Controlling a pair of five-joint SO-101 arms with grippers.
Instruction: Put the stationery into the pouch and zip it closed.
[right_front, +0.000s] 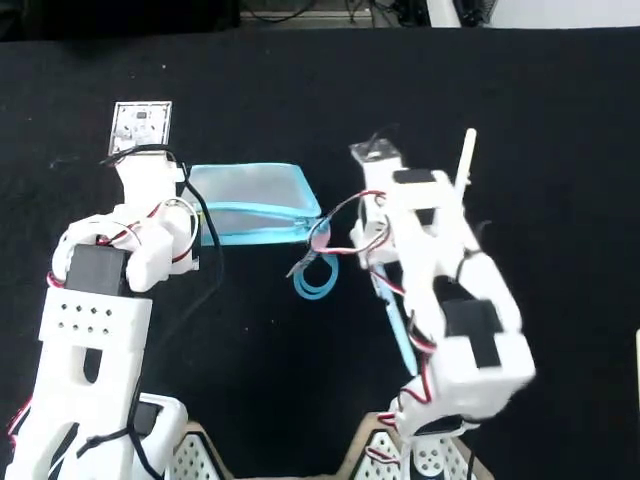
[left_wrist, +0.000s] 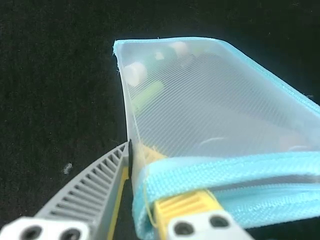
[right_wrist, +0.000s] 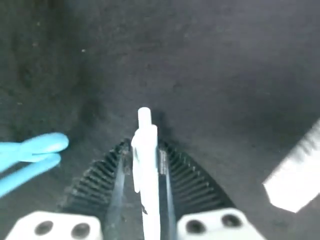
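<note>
Beside the pouch (right_front: 250, 200), right fingers (right_wrist: 190, 180) clamp a white pen (right_wrist: 145, 150) while left fingers (left_wrist: 95, 185) pinch the pouch's corner, which could slip free if the pen snags.

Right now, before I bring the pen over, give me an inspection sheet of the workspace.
Surface: black cloth table.
Job's things: pouch held above the table, some items inside; white pen held flat; blue strap loop at the pouch's end.
Camera: small white square board on the left arm.
Grippers: left gripper shut on the pouch's edge; right gripper shut on the pen.
Cables: red, white and black wires along both arms.
Surroundings: cords beyond the far edge.
</note>
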